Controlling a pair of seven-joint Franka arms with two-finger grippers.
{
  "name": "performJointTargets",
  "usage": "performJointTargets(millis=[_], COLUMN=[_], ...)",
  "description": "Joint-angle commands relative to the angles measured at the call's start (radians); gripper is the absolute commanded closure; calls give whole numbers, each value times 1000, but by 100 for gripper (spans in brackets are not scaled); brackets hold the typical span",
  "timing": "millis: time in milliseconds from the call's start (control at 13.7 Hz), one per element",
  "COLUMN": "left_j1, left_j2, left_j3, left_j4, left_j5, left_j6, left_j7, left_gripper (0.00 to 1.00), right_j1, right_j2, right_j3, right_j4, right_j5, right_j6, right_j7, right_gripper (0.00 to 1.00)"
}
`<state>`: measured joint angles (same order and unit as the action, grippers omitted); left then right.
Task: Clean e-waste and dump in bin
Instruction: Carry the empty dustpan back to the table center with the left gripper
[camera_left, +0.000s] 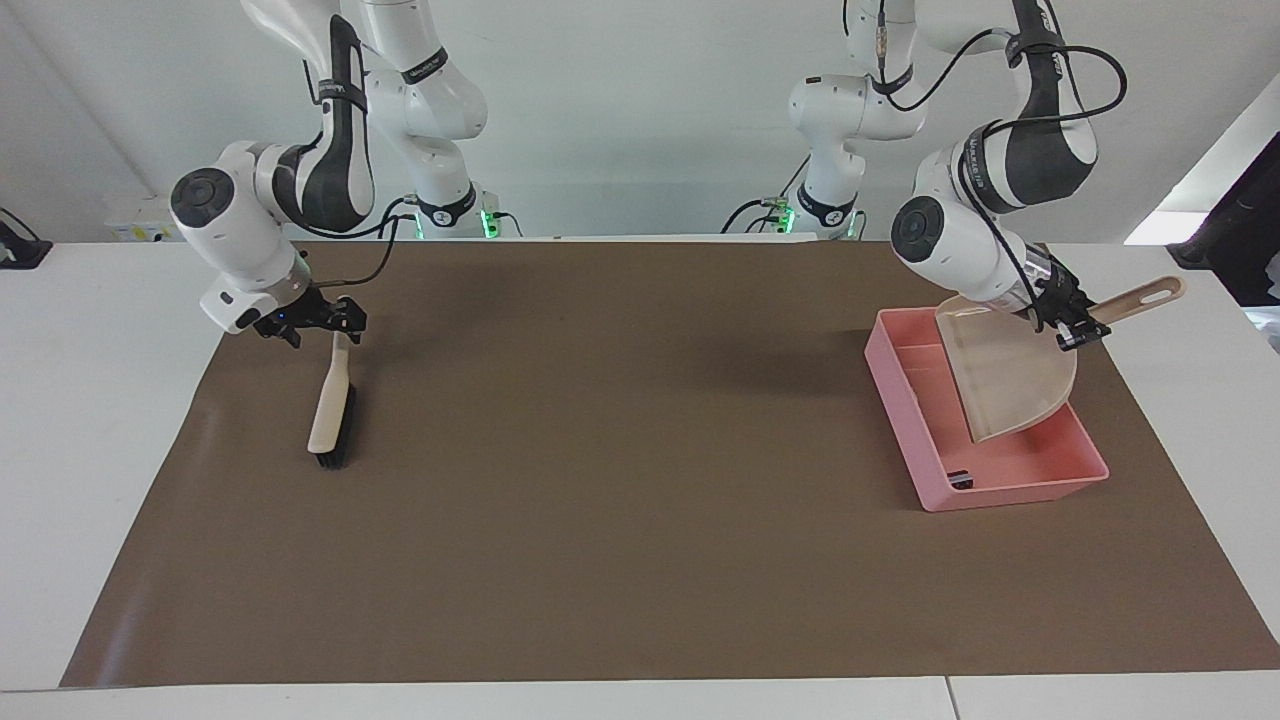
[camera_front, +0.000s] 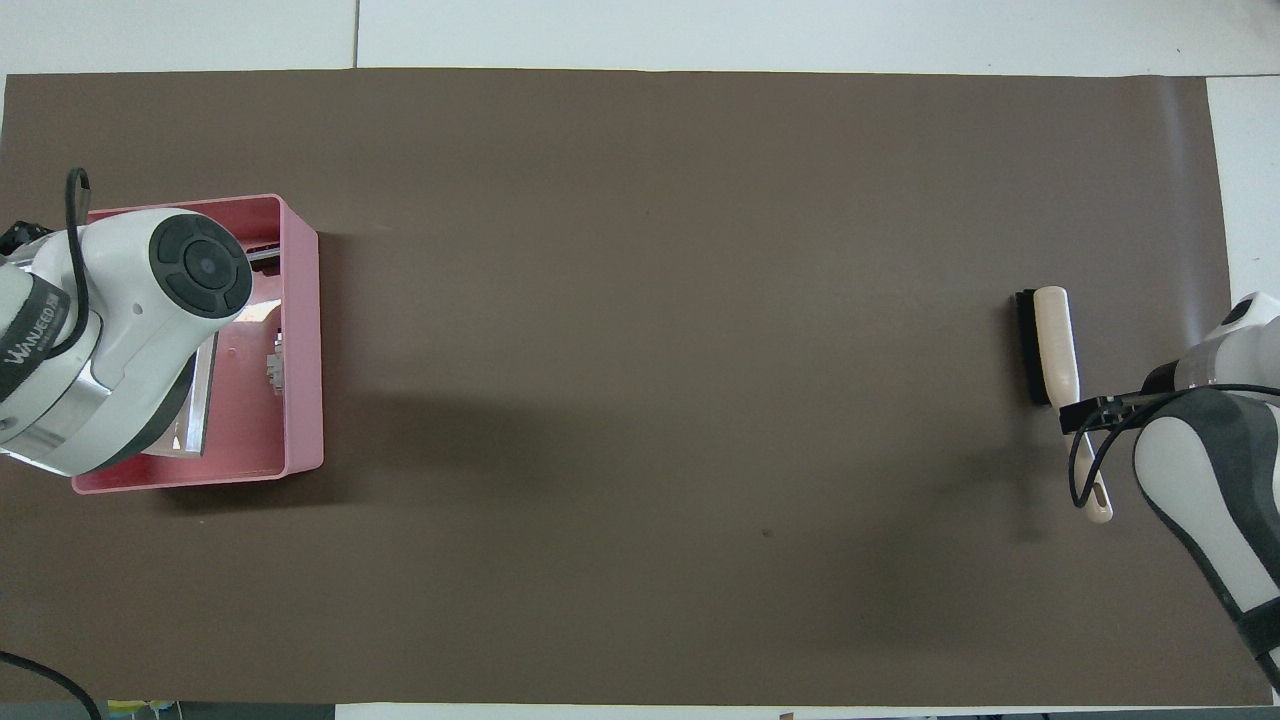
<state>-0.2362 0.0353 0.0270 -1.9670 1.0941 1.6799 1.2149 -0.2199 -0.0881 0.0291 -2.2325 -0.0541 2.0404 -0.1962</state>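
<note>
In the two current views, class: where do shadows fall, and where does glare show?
Facing view: soft shadow on the brown mat beside the pink bin, another under the right claw. Overhead view: broad dim shadow beside the bin, bright glare on the tilted dustpan edge.
</note>
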Motion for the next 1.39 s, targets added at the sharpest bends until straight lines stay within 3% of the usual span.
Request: performJointTargets(millis=[0,293,512,732,951,1317], left_j1=[-25,-40,-69,-107,-230,-405], left_j2=[-18,-21,-35,-35,1,101], left_j3=[-1,-2,-7,-9,-9,-9], left_j4=[63,138,110,65,20,26], left_j5=[3,-170,-342,-475,-554,-675], left_j6=[-58,-63,9,66,144,210], left_j7=[0,64,63,51,-102,-308], left_gripper=[100,100,100,100,100,100], right_j1=[34,106,117,117,174,174], right_j2=[19,-1,11,40,34,66], right_j3=[14,15,15,11,-66,-67], right_j4=[128,281,468,577,556,634], right_j5=[16,17,17,16,11,13], right_j6=[-71,-142,-342,-459,-442,-508], right_j7=[101,259,317,330,334,334], right_gripper=[0,0,0,0,0,0])
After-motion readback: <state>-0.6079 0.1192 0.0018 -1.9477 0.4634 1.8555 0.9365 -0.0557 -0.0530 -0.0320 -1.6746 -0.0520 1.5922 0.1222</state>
